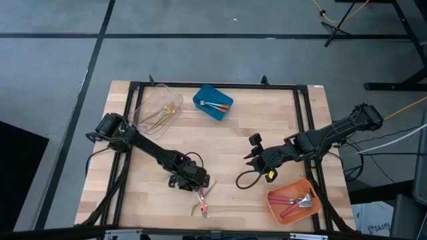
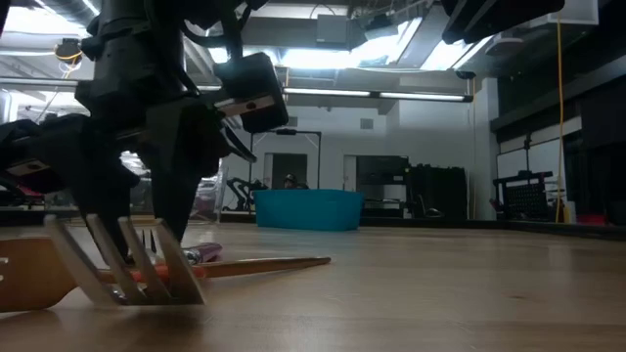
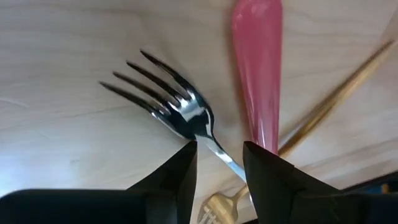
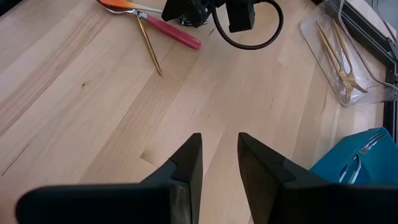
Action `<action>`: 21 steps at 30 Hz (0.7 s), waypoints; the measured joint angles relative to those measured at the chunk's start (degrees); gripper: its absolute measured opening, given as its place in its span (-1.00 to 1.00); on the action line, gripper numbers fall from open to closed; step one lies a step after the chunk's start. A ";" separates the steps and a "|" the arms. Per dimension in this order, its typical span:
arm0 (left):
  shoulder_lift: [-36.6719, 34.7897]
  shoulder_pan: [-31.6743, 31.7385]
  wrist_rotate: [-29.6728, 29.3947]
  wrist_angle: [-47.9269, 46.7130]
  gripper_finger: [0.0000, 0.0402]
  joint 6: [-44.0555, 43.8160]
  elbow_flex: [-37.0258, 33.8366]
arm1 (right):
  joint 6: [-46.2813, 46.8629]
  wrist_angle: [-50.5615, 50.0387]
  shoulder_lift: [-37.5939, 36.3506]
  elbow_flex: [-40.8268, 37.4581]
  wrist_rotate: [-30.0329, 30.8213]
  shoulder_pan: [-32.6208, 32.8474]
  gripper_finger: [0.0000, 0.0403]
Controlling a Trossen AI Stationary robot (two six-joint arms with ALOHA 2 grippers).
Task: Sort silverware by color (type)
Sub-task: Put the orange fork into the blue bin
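Left gripper (image 3: 217,163) spread astride a silver fork's (image 3: 163,98) neck — handle hidden.

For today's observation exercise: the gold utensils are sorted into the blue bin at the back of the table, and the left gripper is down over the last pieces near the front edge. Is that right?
Not quite. The high view shows the gold utensils lie in the clear bin; the blue bin holds orange-handled pieces. The rest holds: the left gripper is down over the last pieces near the front edge.
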 joint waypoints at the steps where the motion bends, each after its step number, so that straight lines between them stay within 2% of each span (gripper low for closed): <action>1: 0.07 0.09 0.17 0.02 -0.38 -0.18 0.00 | 0.00 0.01 0.00 0.00 0.00 0.00 -0.56; 21: 0.07 0.14 -1.83 -1.19 -0.38 -0.19 0.09 | 0.00 -0.05 0.00 0.00 -0.02 0.00 -0.56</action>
